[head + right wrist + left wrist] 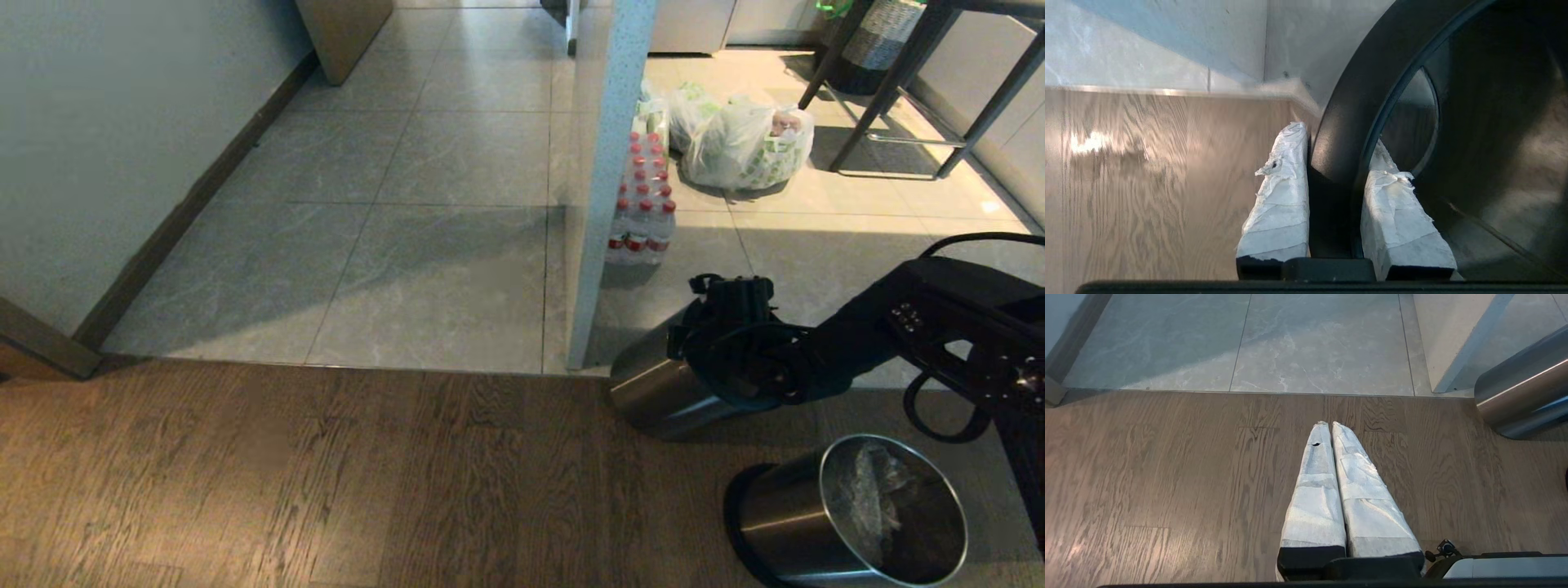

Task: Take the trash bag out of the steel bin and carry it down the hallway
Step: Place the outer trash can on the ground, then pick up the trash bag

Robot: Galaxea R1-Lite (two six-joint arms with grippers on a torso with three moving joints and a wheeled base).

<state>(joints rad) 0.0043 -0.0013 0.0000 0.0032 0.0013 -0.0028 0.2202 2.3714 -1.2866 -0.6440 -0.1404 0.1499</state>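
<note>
Wood floor [326, 474] lies under me, and pale tiles [441, 269] begin beyond it, past a white pillar [608, 180]. My right gripper [1338, 134] is clamped on the rim of the steel bin's outer sleeve, the part with the black inside. One finger is outside the rim and one is inside it. This sleeve is held tipped near the pillar.

The steel bin [775, 514] stands close to my right side, well apart from that gripper. The bag [873, 490] is crumpled inside it, not yet lifted.

My left gripper [1330, 424] hangs over the wood with its fingers pressed together, holding nothing.

I judge that the task is under way, because the sleeve is already off the bin. Next I should let this rim go, bring the right gripper over the steel bin, and pinch the thin plastic near the top edge. The plastic is slippery and the bin is light, so a slow upward pull is needed, or the bin may rise with it.
</note>
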